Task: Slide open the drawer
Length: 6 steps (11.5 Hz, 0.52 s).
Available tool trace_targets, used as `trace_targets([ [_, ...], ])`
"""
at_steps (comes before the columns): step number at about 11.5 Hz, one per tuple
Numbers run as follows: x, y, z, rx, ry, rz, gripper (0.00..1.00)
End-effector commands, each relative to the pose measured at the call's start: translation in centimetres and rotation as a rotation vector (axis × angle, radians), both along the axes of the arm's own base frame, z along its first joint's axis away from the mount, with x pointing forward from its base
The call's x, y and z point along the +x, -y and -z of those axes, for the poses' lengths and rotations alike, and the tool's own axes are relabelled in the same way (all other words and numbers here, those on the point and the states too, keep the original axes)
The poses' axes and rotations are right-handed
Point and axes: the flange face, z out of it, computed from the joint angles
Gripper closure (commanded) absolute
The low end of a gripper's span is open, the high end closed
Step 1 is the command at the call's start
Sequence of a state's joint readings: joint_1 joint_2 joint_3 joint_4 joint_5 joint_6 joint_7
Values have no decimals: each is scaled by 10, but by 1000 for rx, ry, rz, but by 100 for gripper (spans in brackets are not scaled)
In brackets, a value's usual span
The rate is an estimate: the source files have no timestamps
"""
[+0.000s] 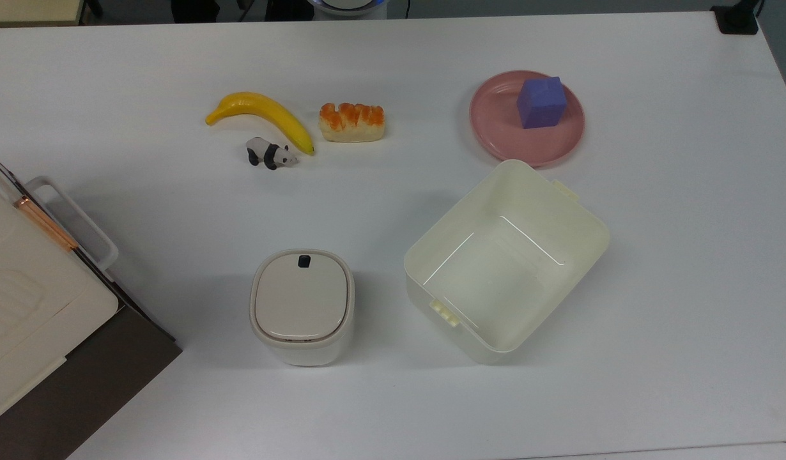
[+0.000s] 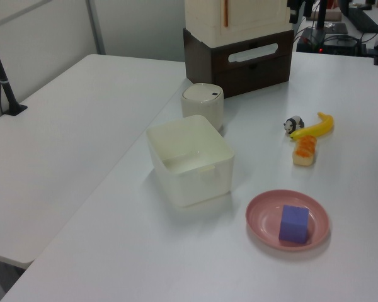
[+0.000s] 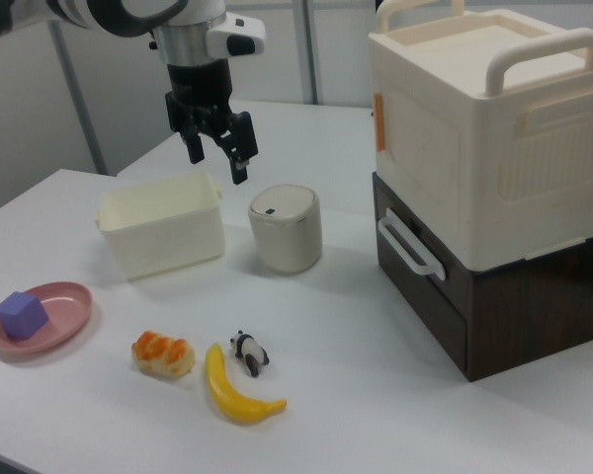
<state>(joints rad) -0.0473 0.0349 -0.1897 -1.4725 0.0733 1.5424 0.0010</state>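
Table (image 3: 395, 395): a white work surface on which everything stands; the gripper is held well above it, touching nothing.
Cream box (image 3: 494, 118): stacked on the dark brown cabinet, well to the gripper's right in the right view.
Cabinet (image 3: 534, 306): dark brown, housing the drawer; set well apart from the gripper.
Drawer (image 3: 425, 281): seen fully pushed in, its front flush with the cabinet face in the right view and the left view (image 2: 255, 55); no opening has been made, so the task is judged not yet begun.
Open bin (image 3: 161, 235): cream, empty, lying below and just to the left of the gripper in the right view.
Lidded bin (image 3: 286, 227): white, standing below and a little right of the gripper in the right view, between it and the drawer.
Gripper (image 3: 215, 148): the two fingers are spread apart and nothing is held; it hangs in the air above the two bins.
Handle (image 3: 407, 248): a white loop on the drawer front, untouched, lower than the gripper and well to its right in the right view.
Remaining: the handle is still to be reached, hooked or grasped, and the drawer pulled outward; the whole task is judged to be ahead.
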Motion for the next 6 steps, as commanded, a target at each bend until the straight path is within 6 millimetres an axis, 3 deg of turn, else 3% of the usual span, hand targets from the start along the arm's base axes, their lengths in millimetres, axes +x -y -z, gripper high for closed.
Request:
trace_targets([
  [1,-7,-4,-3,0,-13,-18,0],
  [6,-6,-4,-4,0,-6,-30,0],
])
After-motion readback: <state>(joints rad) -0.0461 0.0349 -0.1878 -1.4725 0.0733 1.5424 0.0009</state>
